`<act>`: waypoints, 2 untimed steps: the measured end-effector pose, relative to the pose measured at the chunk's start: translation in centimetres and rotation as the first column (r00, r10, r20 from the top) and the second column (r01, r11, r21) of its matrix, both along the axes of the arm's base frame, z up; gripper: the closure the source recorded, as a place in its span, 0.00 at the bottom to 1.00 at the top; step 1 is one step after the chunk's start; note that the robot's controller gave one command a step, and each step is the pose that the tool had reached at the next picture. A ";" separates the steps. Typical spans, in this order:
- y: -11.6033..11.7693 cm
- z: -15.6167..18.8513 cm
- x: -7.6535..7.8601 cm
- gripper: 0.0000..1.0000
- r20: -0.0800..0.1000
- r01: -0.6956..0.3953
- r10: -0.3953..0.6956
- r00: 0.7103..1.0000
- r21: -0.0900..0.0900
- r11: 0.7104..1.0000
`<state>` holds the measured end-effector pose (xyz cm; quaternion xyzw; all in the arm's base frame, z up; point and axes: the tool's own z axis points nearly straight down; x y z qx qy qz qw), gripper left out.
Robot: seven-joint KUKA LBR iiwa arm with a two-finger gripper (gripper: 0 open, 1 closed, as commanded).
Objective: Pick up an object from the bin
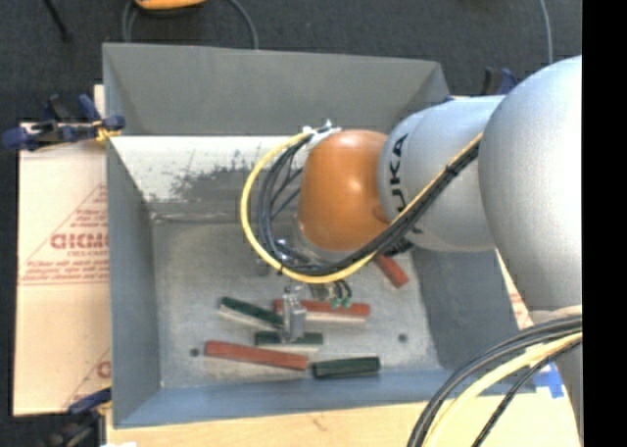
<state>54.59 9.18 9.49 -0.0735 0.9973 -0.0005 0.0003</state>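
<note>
My gripper (292,318) hangs below the orange wrist cover, low over the middle of the bin floor. It sits right at a small cluster of flat sticks. A dark green stick (245,310) lies just to its left. Running off to its right is a red stick (338,310). A short dark green stick (290,339) lies directly beneath it. I cannot see whether anything is held.
Nearer the front wall lie a long red stick (257,356) and a dark green stick (345,368). Another red piece (394,272) lies at the right, partly under the arm. The arm and its cables cover the bin's right and back.
</note>
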 end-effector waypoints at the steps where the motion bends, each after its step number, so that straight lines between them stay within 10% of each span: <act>1: -2.1 -2.1 -0.1 1.00 -0.003 0.115 -0.115 0.993 0.001 0.993; 2: -2.1 -2.1 -0.1 1.00 -0.003 0.115 -0.115 0.993 0.002 0.993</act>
